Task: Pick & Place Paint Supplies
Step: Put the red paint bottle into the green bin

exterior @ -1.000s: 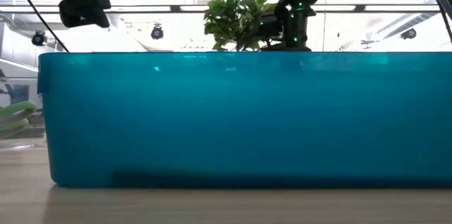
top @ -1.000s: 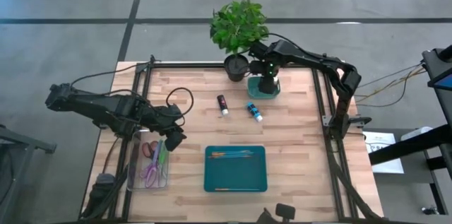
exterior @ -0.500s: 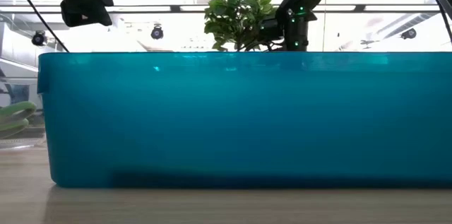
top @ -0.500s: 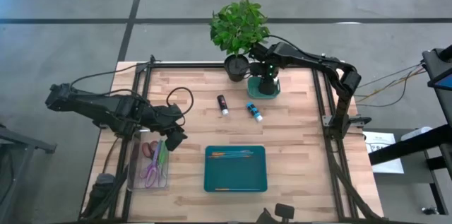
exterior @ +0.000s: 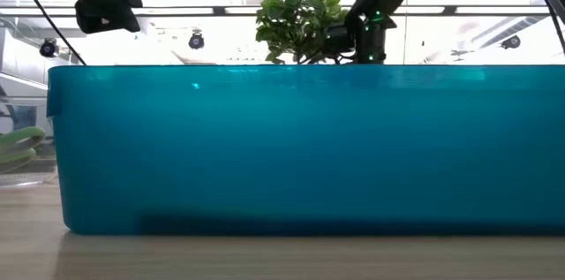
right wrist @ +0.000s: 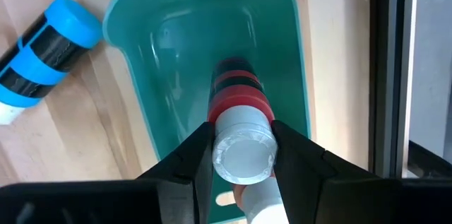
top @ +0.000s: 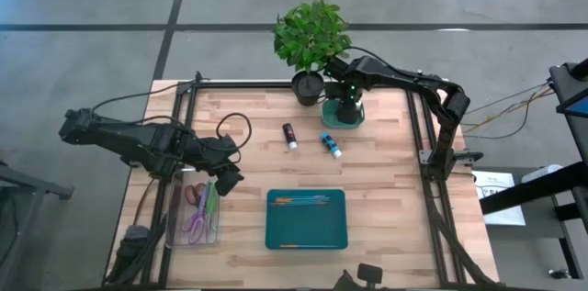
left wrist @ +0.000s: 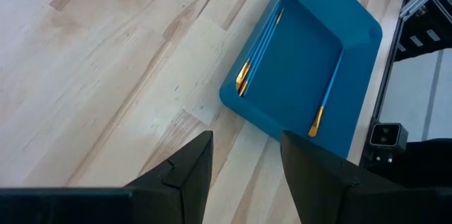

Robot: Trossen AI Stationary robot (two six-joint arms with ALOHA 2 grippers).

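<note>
My right gripper (top: 346,100) hangs over a small teal bin (top: 343,117) at the table's far right, beside a potted plant (top: 310,34). It is shut on a red paint bottle (right wrist: 239,90) with a white cap. A blue bottle (top: 331,144) and a dark bottle (top: 289,136) lie on their sides on the wood nearer the middle. Thin brushes (left wrist: 260,49) lie flat in the teal tray (top: 306,219). My left gripper (left wrist: 247,139) hovers open at the table's left, with nothing between its fingers. My right gripper pinches the red bottle at its white cap end (right wrist: 244,155) between the two fingers. The fingers (right wrist: 189,159) come from above, pointing down. The bottle stands upright with its cap up and its lower end down inside the teal bin; whether it touches the bin's floor I cannot tell.
A clear box (top: 200,213) with purple and green tools sits at the near left, under the left arm. The teal tray's wall (exterior: 300,147) fills the low view. Metal frame rails (top: 432,162) run along the table's sides. Bare wood lies between the bottles and the tray.
</note>
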